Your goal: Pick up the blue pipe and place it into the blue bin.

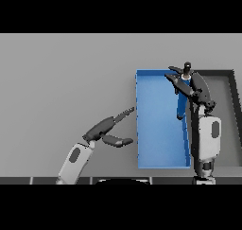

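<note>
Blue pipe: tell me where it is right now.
In the head view, the blue pipe is on the right, held in the right hand over the right side of the blue bin.

Blue rectangular plastic bin (156,129) sits on the grey table (66,73). Dark-rimmed grey tray (227,110) touches the bin's right side. Blue pipe (182,99) hangs over the bin's right part (right hand (189,84) around it). Left hand (111,129) just left of the bin.
</note>
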Motion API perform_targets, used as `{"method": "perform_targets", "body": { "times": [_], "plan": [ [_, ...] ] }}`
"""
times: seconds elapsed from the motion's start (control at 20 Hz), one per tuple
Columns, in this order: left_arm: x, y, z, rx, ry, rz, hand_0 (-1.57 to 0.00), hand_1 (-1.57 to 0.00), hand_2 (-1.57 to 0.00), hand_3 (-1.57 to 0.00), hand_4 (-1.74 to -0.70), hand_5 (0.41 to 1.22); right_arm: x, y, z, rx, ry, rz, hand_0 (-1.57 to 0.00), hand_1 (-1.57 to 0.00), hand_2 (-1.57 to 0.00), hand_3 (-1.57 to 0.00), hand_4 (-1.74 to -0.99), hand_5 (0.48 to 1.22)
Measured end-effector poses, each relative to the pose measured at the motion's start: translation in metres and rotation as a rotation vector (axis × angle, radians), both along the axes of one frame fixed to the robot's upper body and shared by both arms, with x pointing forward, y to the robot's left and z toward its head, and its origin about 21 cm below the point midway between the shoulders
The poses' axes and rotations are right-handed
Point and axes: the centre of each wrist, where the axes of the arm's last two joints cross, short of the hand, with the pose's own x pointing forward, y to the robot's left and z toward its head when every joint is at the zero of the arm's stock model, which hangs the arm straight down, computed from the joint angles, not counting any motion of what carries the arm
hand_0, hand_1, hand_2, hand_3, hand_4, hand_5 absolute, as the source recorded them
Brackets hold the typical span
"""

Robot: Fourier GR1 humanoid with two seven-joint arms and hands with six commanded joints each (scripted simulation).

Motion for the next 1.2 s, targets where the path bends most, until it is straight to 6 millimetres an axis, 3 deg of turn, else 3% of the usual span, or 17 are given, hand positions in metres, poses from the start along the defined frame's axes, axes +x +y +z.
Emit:
{"method": "perform_targets", "body": {
  "times": [0.2, 0.3, 0.4, 0.45, 0.5, 0.55, 0.65, 0.8, 0.95, 1.2],
  "plan": [
    [0.000, -0.001, 0.002, -0.002, -0.013, 0.011, 0.00, 0.00, 0.00, 0.00, -0.92, 0.476, 0.000, -0.002, -0.036, -0.003, 0.150, -0.062, -1.57, -1.57, -1.57, -1.57, -1.497, 1.221],
    [0.000, 0.002, 0.002, 0.003, -0.014, 0.016, 0.00, 0.00, 0.00, 0.00, -0.92, 0.480, -0.003, -0.001, -0.048, -0.012, 0.210, -0.071, -1.57, -1.57, -1.57, -1.01, -1.585, 1.221],
    [0.002, 0.005, 0.001, 0.009, -0.019, 0.017, 0.00, 0.00, 0.00, 0.00, -0.92, 0.484, -0.004, 0.000, -0.061, 0.004, 0.288, -0.081, -1.57, -1.57, -1.57, -0.64, -1.641, 1.221],
    [0.002, 0.001, 0.002, 0.004, -0.024, 0.015, 0.00, 0.00, 0.00, 0.00, -0.92, 0.486, -0.007, 0.001, -0.063, 0.011, 0.294, -0.081, -1.57, -1.57, -1.57, -0.51, -1.661, 1.221],
    [0.002, 0.000, 0.003, 0.000, -0.024, 0.015, 0.00, 0.00, 0.00, 0.00, -0.92, 0.489, -0.007, 0.003, -0.063, 0.004, 0.321, -0.090, -1.57, -1.57, -1.57, -0.41, -1.677, 1.171],
    [-0.001, 0.000, 0.002, 0.000, -0.024, 0.011, 0.00, 0.00, 0.00, 0.00, -0.92, 0.491, -0.006, 0.003, -0.062, 0.015, 0.353, -0.105, -1.57, -1.57, -1.52, -0.45, -1.626, 1.161],
    [0.002, -0.003, 0.003, 0.013, -0.019, 0.017, 0.00, 0.00, 0.00, 0.00, -0.92, 0.493, -0.006, 0.003, -0.066, 0.020, 0.436, -0.137, -1.08, -1.03, -0.99, -0.29, -1.469, 1.148],
    [0.000, -0.002, 0.001, 0.003, -0.016, 0.016, 0.00, 0.00, 0.00, 0.00, -0.93, 0.494, -0.003, 0.005, -0.063, -0.005, 0.503, -0.174, -0.55, -0.52, -0.50, -0.15, -1.339, 1.108],
    [-0.002, 0.001, -0.001, 0.005, -0.020, 0.018, 0.00, 0.00, 0.00, 0.00, -0.93, 0.494, -0.006, 0.009, -0.058, -0.212, 0.458, -0.068, -0.28, -0.27, -0.26, -0.08, -1.250, 0.962],
    [0.000, -0.001, 0.002, 0.003, -0.014, 0.019, 0.00, 0.00, 0.00, 0.00, -0.93, 0.496, -0.011, 0.011, -0.060, -0.369, 0.470, 0.034, -0.09, -0.09, -0.08, -0.02, -1.175, 0.788]
  ]
}}
